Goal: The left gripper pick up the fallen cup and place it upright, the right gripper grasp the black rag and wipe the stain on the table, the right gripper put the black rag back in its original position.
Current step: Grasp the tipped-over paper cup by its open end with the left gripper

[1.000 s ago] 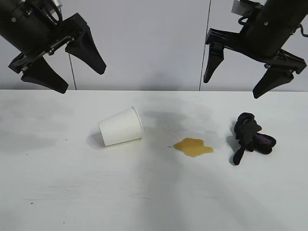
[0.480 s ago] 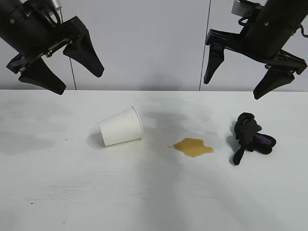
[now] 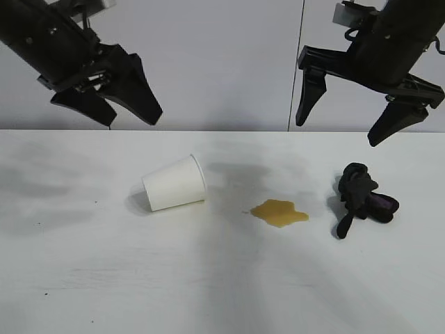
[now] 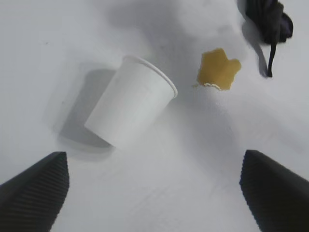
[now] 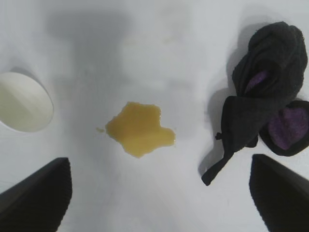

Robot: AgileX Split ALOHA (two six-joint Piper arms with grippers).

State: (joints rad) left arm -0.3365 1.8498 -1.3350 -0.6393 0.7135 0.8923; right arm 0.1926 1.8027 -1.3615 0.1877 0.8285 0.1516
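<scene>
The white paper cup (image 3: 174, 183) (image 4: 130, 106) lies on its side on the table (image 3: 104, 278), its rim toward the stain. A yellow-brown stain (image 3: 279, 213) (image 5: 139, 129) sits to its right. Further right lies the bunched black rag (image 3: 361, 196) (image 5: 265, 111) with a purple patch and a dangling strip. My left gripper (image 3: 128, 115) hangs open, high above the table's back edge, up and left of the cup. My right gripper (image 3: 341, 132) hangs open, high above the rag. Both hold nothing.
A pale wall with a dark vertical seam (image 3: 296, 62) stands behind the table. Faint grey smudges (image 3: 42, 209) mark the tabletop at the left. The front half of the table (image 3: 222, 292) is bare.
My left gripper has swung to the right, toward the cup, and turned its fingers. The right gripper, cup, stain and rag have stayed in place.
</scene>
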